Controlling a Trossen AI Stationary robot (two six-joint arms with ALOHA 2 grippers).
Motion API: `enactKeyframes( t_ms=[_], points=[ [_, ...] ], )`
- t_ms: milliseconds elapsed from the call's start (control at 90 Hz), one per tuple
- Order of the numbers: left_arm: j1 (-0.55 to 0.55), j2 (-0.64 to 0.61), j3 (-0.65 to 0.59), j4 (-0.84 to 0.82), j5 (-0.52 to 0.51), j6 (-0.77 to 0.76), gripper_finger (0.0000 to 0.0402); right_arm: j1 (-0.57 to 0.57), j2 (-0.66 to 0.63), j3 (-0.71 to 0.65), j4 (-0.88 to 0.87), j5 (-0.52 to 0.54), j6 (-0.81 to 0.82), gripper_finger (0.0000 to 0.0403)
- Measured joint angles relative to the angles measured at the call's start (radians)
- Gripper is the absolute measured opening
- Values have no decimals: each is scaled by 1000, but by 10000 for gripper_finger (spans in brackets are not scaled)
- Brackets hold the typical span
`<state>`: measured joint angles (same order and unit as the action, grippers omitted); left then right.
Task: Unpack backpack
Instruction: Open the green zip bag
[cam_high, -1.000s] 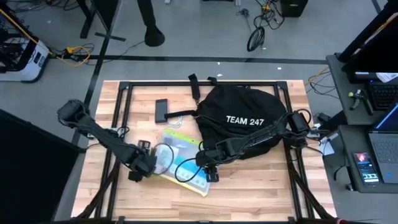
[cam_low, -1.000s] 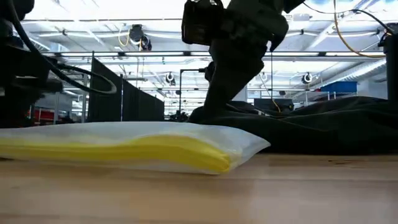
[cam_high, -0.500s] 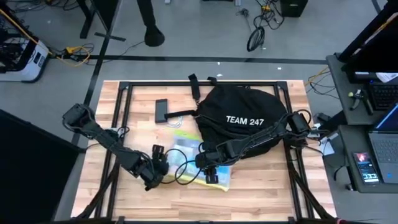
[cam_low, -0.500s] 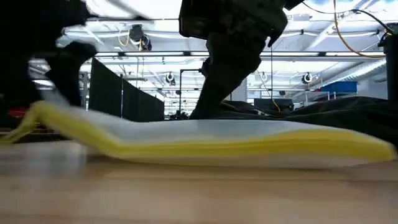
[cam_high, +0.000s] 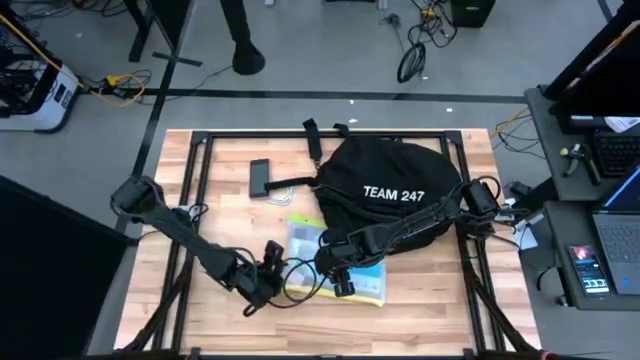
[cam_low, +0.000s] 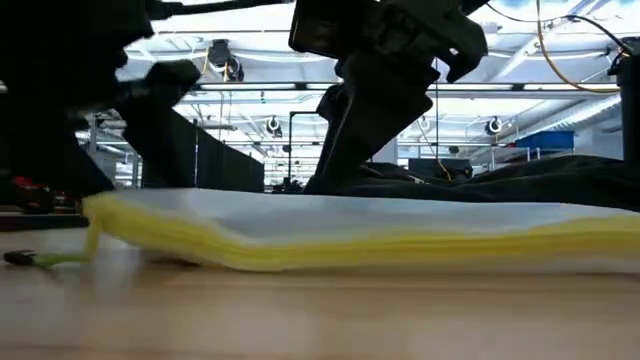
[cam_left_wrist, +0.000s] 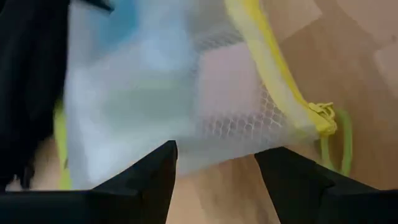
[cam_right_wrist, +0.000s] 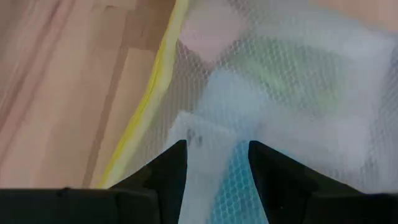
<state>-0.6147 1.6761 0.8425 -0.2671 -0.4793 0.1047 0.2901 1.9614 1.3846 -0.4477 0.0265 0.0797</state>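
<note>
Backpack (cam_high: 395, 190) lies at table's (cam_high: 430, 320) far right-centre. Yellow-edged mesh pouch (cam_high: 345, 262) lies flat just in front of it. Left gripper (cam_high: 272, 283) at pouch's left edge, fingers apart, not gripping. Right gripper (cam_high: 338, 278) over pouch, fingers narrowly apart, mesh between them.
</note>
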Motion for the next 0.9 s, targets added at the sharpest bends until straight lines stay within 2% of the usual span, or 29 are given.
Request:
enactKeyframes(
  t_ms=[278,467,578,667,744,900],
  points=[
    [3,146,0,303,-8,383,208,-8,0,0,10,-1,-65,157],
    [24,188,0,440,1,459,200,-9,0,0,25,1,-45,157],
    [44,199,0,499,10,456,154,-8,0,1,42,0,-39,157],
    [60,201,0,524,33,437,82,-8,0,2,41,-1,-31,157],
    [77,201,12,523,61,353,21,-5,-9,2,23,-1,-16,157],
    [101,199,47,506,126,78,6,3,-95,2,-26,1,48,157]
  ],
)
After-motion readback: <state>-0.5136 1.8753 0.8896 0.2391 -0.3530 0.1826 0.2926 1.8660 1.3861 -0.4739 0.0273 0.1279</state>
